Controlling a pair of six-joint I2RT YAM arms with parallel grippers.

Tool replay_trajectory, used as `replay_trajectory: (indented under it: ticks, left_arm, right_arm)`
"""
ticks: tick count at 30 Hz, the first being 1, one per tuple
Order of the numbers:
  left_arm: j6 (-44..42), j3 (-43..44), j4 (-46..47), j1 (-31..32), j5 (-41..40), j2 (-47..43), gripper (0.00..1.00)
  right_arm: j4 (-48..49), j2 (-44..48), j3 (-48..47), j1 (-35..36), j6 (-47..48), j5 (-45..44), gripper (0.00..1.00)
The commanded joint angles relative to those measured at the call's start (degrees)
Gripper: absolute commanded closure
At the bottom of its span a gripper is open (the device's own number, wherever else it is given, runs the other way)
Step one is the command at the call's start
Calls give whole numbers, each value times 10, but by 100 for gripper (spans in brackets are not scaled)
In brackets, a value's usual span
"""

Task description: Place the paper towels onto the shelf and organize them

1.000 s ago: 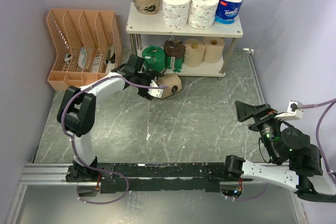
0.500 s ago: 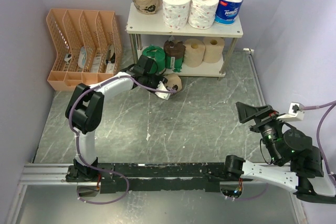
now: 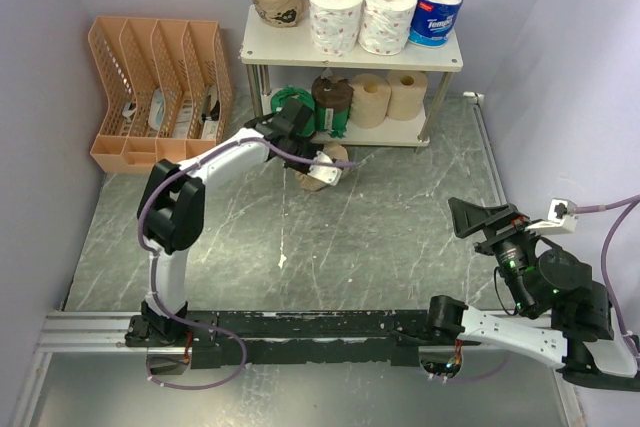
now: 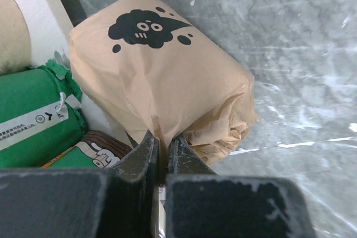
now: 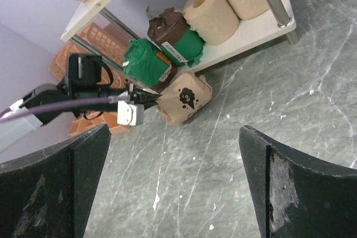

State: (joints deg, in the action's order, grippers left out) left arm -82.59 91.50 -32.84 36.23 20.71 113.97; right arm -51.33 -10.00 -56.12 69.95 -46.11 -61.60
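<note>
Now near shelf — kraft roll in left end effector.

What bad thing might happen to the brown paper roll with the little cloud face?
1. The left end effector pinches only a thin fold of the kraft-paper-wrapped roll, so the wrapper might tear or slip free.
2. The green-wrapped roll sits right beside it on the pale lower shelf board. Pushing in could knock that roll aside, or there may be too little room.
</note>
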Motion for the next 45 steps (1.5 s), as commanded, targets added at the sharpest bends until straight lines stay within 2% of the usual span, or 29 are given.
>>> replay_trajectory:
  ticks: [1, 4, 6, 10, 13, 15, 17, 19, 23, 24, 26, 29, 32, 34, 40, 45]
  left_arm:
    - [151, 135, -289, 20, -27, 45, 93]
    - [223, 230, -419, 20, 10, 68, 93]
    - [262, 259, -475, 23, 36, 64, 93]
    - [326, 231, -481, 41, 38, -7, 93]
    - [366, 257, -481, 49, 47, -50, 93]
    - [446, 301, -458, 48, 27, -66, 93]
    - [548, 319, -384, 47, -13, -93, 93]
    - [660, 286, -282, 48, -78, -144, 93]
    - [882, 157, -59, 44, -188, -270, 93]
    - [927, 146, -37, 45, -208, -279, 93]
    - [1009, 210, -77, 39, -225, -248, 93]
    - [1139, 291, -126, 19, -203, -212, 93]
    - [1318, 219, -69, -36, -135, -248, 93]
    - [1399, 237, -71, -55, -102, -240, 93]
    - [1611, 287, -84, -94, -87, -205, 93]
    - [1708, 332, -71, -127, -90, -180, 93]
  right_arm:
    - [3, 10, 6, -3, 3, 2, 0]
    - [16, 12, 11, -3, 10, 2, 0]
    - [21, 13, 13, -3, 14, 2, 0]
    - [27, 9, 14, -3, 15, 3, 0]
    - [39, 6, 17, -3, 22, 3, 0]
    - [49, 3, 20, -3, 29, 4, 0]
    - [53, 0, 21, -3, 32, 4, 0]
    - [57, -2, 21, -3, 33, 5, 0]
    - [69, -10, 18, -3, 43, 8, 0]
    - [69, -12, 15, -3, 44, 9, 0]
    - [69, -19, 11, -3, 43, 13, 0]
    - [71, -28, 10, -3, 38, 17, 0]
    - [80, -33, 15, -4, 35, 25, 0]
    - [84, -38, 17, -4, 33, 31, 0]
    - [94, -46, 27, -8, 27, 47, 0]
    - [102, -53, 30, -10, 27, 56, 0]
